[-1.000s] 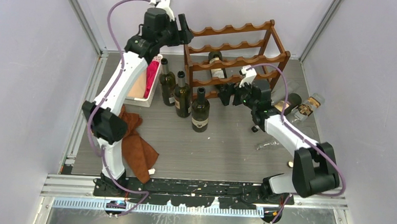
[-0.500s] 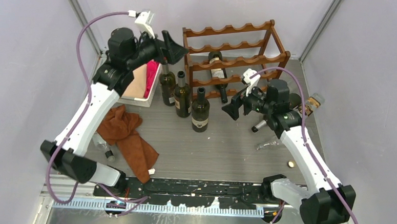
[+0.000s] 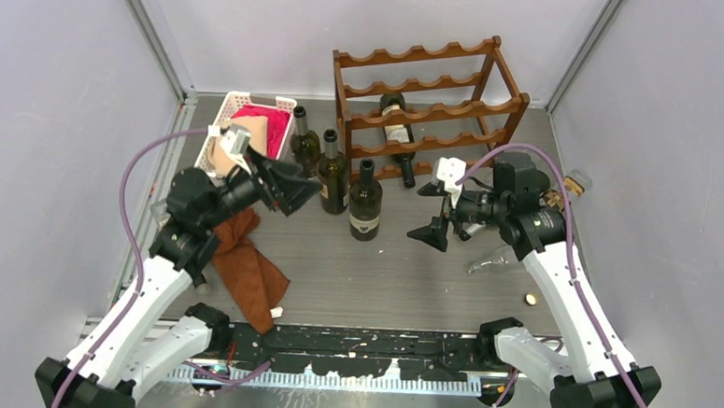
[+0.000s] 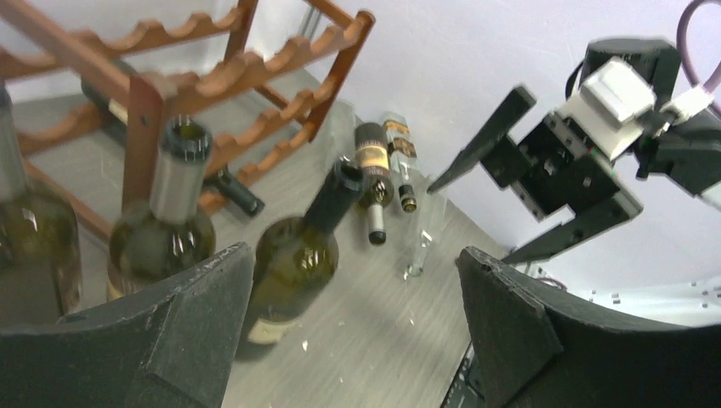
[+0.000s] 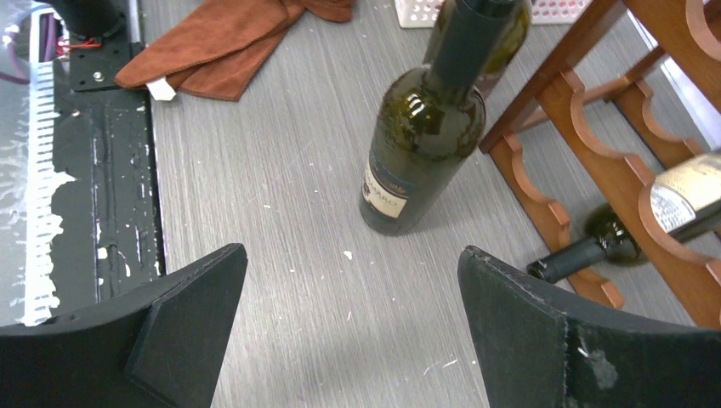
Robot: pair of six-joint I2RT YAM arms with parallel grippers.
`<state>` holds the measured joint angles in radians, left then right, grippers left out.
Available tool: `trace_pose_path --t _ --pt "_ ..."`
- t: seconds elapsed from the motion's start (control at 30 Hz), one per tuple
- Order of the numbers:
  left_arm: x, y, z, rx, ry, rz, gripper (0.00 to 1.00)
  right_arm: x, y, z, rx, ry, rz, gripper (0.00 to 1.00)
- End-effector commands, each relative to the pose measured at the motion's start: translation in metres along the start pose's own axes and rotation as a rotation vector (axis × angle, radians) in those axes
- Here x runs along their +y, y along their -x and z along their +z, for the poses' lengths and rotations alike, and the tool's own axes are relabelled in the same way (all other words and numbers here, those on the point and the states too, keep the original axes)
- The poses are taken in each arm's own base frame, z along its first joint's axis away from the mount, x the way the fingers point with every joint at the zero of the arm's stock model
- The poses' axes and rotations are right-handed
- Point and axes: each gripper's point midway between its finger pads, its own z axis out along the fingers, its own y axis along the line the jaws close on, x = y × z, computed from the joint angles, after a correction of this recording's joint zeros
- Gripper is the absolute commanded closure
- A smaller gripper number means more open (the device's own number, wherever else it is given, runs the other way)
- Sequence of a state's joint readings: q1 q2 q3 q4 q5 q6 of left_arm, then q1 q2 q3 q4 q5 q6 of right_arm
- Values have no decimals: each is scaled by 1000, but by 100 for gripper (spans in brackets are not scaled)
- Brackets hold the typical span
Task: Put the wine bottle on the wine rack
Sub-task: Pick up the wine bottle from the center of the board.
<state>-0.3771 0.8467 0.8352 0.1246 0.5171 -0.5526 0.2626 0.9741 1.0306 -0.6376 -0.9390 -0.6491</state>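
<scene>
Currently | wine bottle (image 3: 397,129) lies in wine rack (image 3: 413,53) | neck frontward

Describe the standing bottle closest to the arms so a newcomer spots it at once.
Find the brown wooden wine rack at the back of the table. Off its left front corner, three dark bottles stand in a slanting line. The wine bottle is the end one, farthest from the white basket and nearest the table's front edge, clear of the others.
</scene>
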Motion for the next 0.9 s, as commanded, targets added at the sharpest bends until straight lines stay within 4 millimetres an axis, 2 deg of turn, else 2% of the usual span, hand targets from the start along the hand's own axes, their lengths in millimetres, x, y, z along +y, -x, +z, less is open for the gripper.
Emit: trace_pose_path --t 0.0,0.1,0.3,0.5,0.6,0.73,0.87 --pt "1 -21 -21 -64 -12 -20 10 -4 29 11 -62 63 -117 0" --pt "14 -46 -31 -74 19 -13 10 -16 31 25 -32 65 -123 0" --pt "41 -67 -43 -150 99 32 11 -47 49 53 -69 10 -49 0" --pt "61 -94 -38 -67 133 63 11 -42 45 81 -14 52 -40 0" --pt "67 -102 -36 -34 144 77 11 -48 47 97 -3 38 15 0" --pt "73 -109 -35 -17 154 96 11 -67 54 108 -23 -21 35 0" --pt "75 -115 -35 -13 150 99 11 -69 54 117 -18 -17 22 0"
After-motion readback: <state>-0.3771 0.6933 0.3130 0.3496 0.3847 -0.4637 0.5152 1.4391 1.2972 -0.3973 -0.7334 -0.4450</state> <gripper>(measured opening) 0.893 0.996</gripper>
